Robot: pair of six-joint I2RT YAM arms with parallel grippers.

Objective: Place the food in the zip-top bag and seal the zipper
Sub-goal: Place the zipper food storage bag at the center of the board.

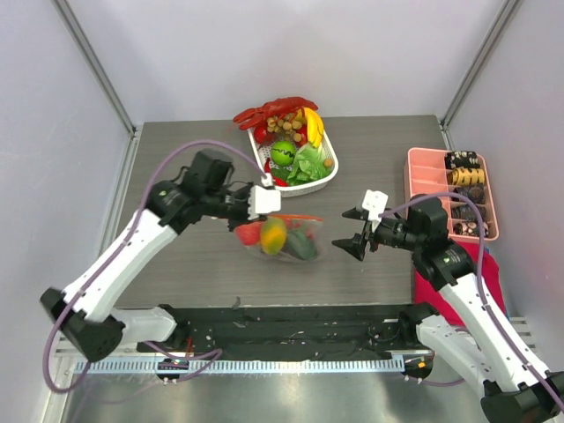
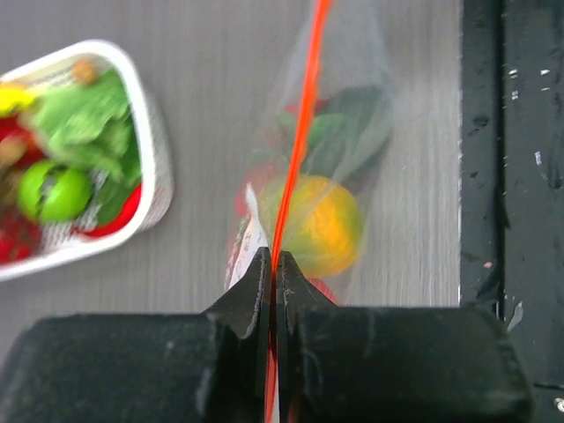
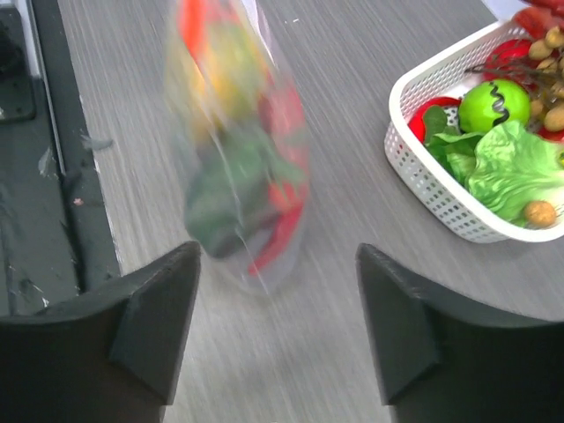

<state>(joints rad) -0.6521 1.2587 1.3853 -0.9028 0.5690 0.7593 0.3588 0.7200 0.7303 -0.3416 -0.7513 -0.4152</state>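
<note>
The clear zip-top bag (image 1: 282, 238) hangs just above the table centre with food inside: a yellow-green fruit (image 2: 319, 222), dark green leaves (image 2: 345, 132) and red pieces. My left gripper (image 2: 275, 257) is shut on the orange-red zipper (image 2: 300, 132) at the bag's far edge and holds the bag up. In the top view the left gripper (image 1: 264, 203) is at the bag's upper left corner. My right gripper (image 1: 352, 231) is open and empty, to the right of the bag. In the right wrist view the bag (image 3: 242, 141) is blurred, ahead of the open right gripper (image 3: 278, 304).
A white basket (image 1: 328, 173) with more toy food, including a green watermelon (image 1: 283, 152), lettuce and a red lobster (image 1: 273, 110), stands at the back centre. A pink divided tray (image 1: 423, 167) of patterned rolled items sits at the right edge. A black mat (image 1: 291, 322) lines the near edge.
</note>
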